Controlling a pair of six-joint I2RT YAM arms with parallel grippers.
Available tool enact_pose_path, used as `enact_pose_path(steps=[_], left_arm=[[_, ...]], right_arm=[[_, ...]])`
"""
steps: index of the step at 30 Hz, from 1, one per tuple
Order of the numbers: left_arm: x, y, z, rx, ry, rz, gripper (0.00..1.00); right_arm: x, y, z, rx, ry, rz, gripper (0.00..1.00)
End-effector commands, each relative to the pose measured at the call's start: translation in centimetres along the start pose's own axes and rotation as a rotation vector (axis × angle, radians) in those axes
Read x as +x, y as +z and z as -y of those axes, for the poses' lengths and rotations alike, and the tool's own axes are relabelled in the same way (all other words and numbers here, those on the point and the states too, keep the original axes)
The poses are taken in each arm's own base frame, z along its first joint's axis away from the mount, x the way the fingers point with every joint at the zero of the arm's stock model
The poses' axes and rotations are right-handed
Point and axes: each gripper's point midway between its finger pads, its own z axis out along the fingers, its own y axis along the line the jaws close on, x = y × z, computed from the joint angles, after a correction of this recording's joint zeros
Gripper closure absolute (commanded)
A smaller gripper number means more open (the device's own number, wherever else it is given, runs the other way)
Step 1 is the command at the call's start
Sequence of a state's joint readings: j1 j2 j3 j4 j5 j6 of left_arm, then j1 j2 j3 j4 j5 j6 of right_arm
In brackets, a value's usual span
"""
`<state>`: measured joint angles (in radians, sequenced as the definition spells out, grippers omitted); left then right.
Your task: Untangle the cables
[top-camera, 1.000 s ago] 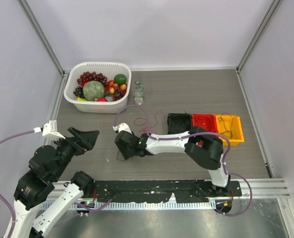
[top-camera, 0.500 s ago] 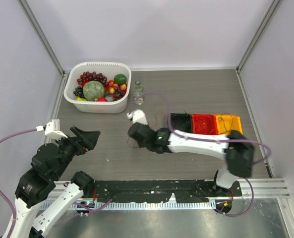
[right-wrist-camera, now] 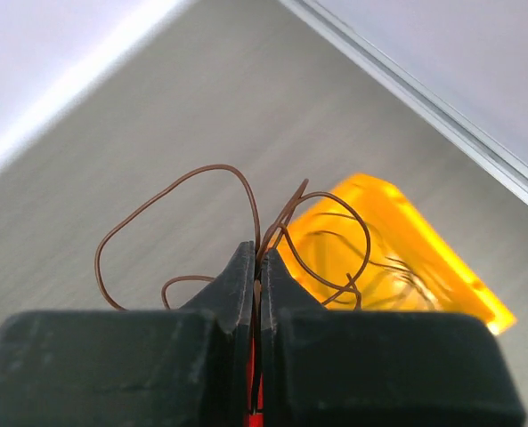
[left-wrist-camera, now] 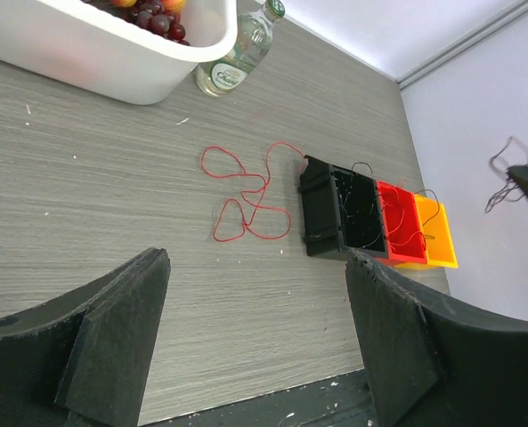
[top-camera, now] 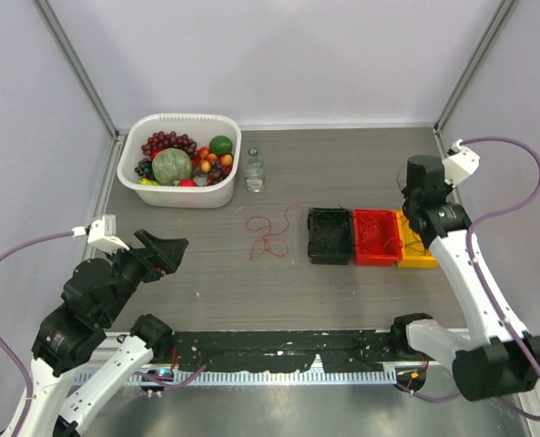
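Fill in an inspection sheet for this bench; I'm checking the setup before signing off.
Surface: grey wood-grain table.
Job's things: red wire loose on the table; brown wire held up near the yellow bin.
Clutter: fruit tub, bottle, black bin, red bin.
Grippers: left gripper open, empty; right gripper shut on the brown wire.
Cables: purple hoses on both arms.
Surroundings: pale walls on three sides.

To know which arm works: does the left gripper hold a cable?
No, the left gripper stands open and empty above the table.
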<state>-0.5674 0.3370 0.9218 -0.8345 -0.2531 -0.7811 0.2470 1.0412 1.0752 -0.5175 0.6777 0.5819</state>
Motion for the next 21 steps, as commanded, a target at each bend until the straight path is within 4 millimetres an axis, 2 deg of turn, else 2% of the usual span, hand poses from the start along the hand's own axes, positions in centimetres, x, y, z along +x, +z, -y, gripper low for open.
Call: enact_pose_path(steps=[1,3,5,7,10,12,17,18,19,21], left_arm=[[-0.6,0.0,0.6,0.026,0.005,0.022,0.16],[-0.3,0.0,0.5,0.024,0.007,0.012,0.16],[0.0,0.1,0.5,0.023,0.010,-0.002,0.16],[0.6,0.4,0.6,0.031,0.010,-0.030,0.16],[2.0,1.4,0.9,0.043,0.019,-0.092,0.14],[3.3,2.1,0.9,0.040,0.026,-0.150,0.14],[6.2,4.4,1.3,0.056,0.046,-0.272,0.14],[6.7,4.8,1.3,0.058,0.047,-0.290,0.14],[7.2,5.3,1.3,0.057,0.048,-0.309,0.14],[8.4,5.9,1.7,0.077,0.041,-0.360,0.14]], right_arm=[[6.0,5.1,7.1,0.245,0.057,-0.188,0.99],[8.2,6.8,9.7,0.328,0.082,-0.241,0.99],[9.9,7.9,11.3,0.397,0.070,-0.256,0.99],[12.0,8.6,12.0,0.417,0.049,-0.307,0.99],[13.3,8.9,12.4,0.438,0.028,-0.342,0.99],[12.8,8.9,12.5,0.438,0.012,-0.327,0.89],[9.2,7.6,11.6,0.374,-0.001,-0.247,0.36],[8.1,7.0,11.4,0.353,0.016,-0.218,0.34],[7.6,6.5,11.3,0.342,0.020,-0.210,0.27],[5.9,5.5,10.8,0.311,0.030,-0.178,0.26]])
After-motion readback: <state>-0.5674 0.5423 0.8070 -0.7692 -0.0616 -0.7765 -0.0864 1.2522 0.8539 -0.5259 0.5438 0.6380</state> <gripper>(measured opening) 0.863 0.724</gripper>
